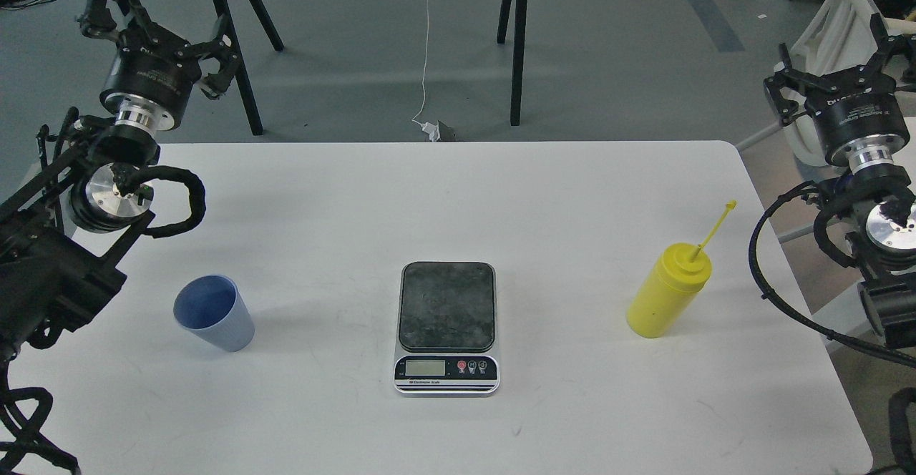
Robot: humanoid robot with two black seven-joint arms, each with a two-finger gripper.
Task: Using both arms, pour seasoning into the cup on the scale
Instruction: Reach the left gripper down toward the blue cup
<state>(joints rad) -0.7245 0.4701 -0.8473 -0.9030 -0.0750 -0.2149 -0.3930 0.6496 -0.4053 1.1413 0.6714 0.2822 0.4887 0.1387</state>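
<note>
Scale [446,326] at centre of white worktop [572,196], plate bare. Cup [213,312] upright, well left of scale. Seasoning [668,288] upright, well right of scale, tethered tip cap sticking up. My left end effector [159,21] raised beyond far-left worktop corner, fingers spread, holding nothing. My right end effector [837,67] raised off right edge, fingers spread, holding nothing.

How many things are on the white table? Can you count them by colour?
Blue: 1, the cup
Yellow: 1, the seasoning bottle
Dark and silver: 1, the scale
Total: 3 things on the table
</note>
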